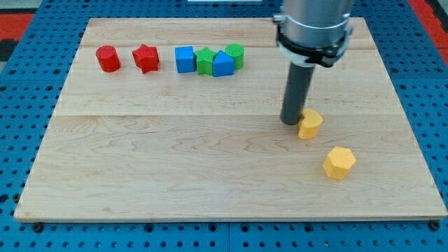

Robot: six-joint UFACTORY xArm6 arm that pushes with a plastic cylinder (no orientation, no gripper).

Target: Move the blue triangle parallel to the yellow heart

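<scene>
- My tip (292, 123) stood on the wooden board (140, 175) toward the view's right, its lower end just at the left edge of a yellow block (310, 124) — touching it or within a hair of it; the view did not settle which.
- The rod is a plain pusher with no jaws to open or close, so it had hold of nothing; it could only bear sideways against whatever it met.
- That yellow block beside my tip was blurred enough that I could not be sure whether it was the heart. A second yellow block (339, 162), faceted like a hexagon, lay nearer the view's bottom right, apart from the first.
- The blue triangle (222, 64) — the thing to be moved — sat in the row near the view's top, well apart from my tip. It was packed tight: a green block (204, 61) touched its left side, another green block (236, 54) sat against its upper right, and a blue cube (185, 59) lay left of those.
- A red cylinder (108, 59) and a red star (145, 58) stood farther left in the same row, clear of the cluster.
- As I judged it, the triangle had not yet been shifted, and the crowding meant it would have to be pushed out without dragging its green neighbours along.
</scene>
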